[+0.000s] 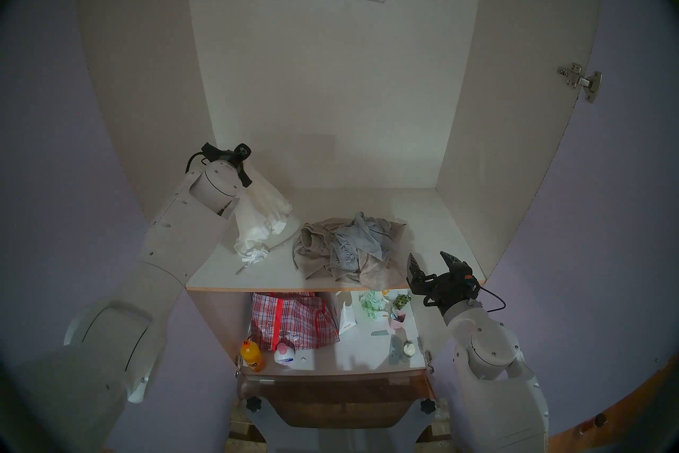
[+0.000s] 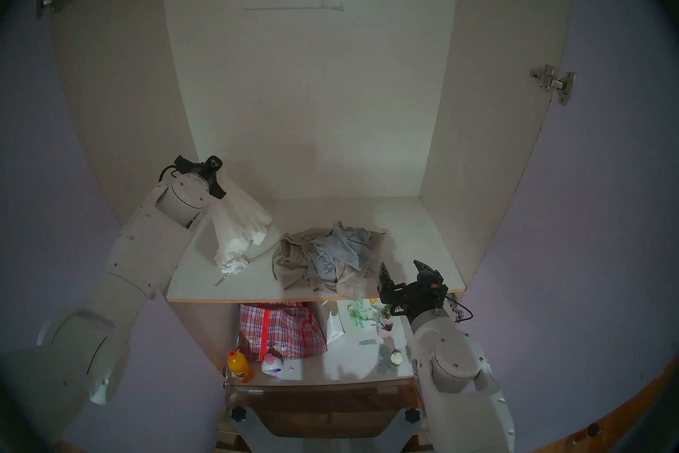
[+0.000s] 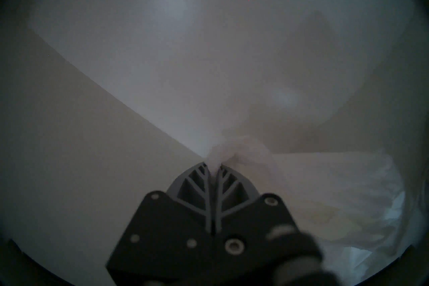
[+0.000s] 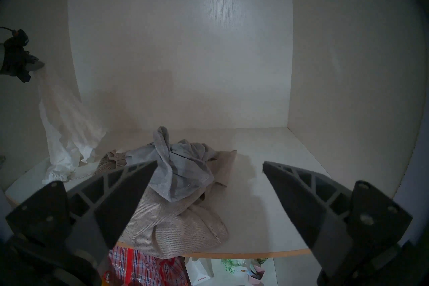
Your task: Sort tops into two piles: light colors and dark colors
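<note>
Presently the left gripper [image 3: 214,166] is clenched on a bunched end of the white top [image 1: 262,217], which hangs from it at the left of the upper shelf [image 1: 433,220], its lower folds and a strap resting on the board. Just beside it, at mid-shelf, the grey-blue top [image 1: 358,239] lies crumpled upon the beige-taupe knit [image 1: 371,274]. The right gripper [image 1: 428,263] hangs at the shelf's front right edge, jaws released and spread wide, holding nothing.

Shelf [image 1: 433,220] bare at right and along back wall: clear passage there. Grey-blue and beige heap [image 1: 349,250] blocks centre front. White top [image 1: 259,220] hangs at left, trailing onto board, near side wall.
</note>
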`<state>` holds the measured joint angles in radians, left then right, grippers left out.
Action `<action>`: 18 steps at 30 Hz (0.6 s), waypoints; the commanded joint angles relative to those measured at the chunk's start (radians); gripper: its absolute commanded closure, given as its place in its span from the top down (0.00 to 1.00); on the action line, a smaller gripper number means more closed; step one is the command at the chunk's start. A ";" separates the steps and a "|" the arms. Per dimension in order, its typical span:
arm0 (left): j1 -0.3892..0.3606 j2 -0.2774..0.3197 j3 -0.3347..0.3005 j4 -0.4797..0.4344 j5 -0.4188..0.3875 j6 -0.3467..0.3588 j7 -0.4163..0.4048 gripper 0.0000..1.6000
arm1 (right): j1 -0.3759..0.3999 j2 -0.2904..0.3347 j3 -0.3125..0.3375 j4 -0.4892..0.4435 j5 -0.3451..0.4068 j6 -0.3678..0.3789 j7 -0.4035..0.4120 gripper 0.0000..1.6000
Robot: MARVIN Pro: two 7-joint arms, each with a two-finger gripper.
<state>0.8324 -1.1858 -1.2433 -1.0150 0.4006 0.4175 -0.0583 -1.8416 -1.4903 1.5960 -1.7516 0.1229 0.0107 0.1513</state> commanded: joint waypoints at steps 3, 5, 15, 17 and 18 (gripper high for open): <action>-0.157 0.008 0.097 0.179 0.058 -0.048 -0.085 0.00 | 0.010 -0.002 -0.002 -0.026 0.001 -0.005 0.001 1.00; -0.178 0.014 0.170 0.228 0.117 -0.043 -0.072 0.00 | 0.011 -0.002 -0.002 -0.026 0.001 -0.006 0.001 1.00; -0.278 0.019 0.312 0.451 0.258 -0.154 -0.218 0.19 | 0.010 -0.002 -0.001 -0.027 0.001 -0.005 0.001 1.00; -0.295 0.020 0.330 0.477 0.266 -0.194 -0.287 0.25 | 0.011 -0.002 -0.001 -0.026 0.001 -0.006 0.001 1.00; -0.296 0.029 0.348 0.473 0.277 -0.217 -0.328 0.38 | 0.011 -0.002 -0.001 -0.026 0.001 -0.006 0.001 1.00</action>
<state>0.5736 -1.1721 -0.9405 -0.5101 0.6776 0.2648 -0.2995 -1.8416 -1.4907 1.5965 -1.7520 0.1224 0.0107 0.1516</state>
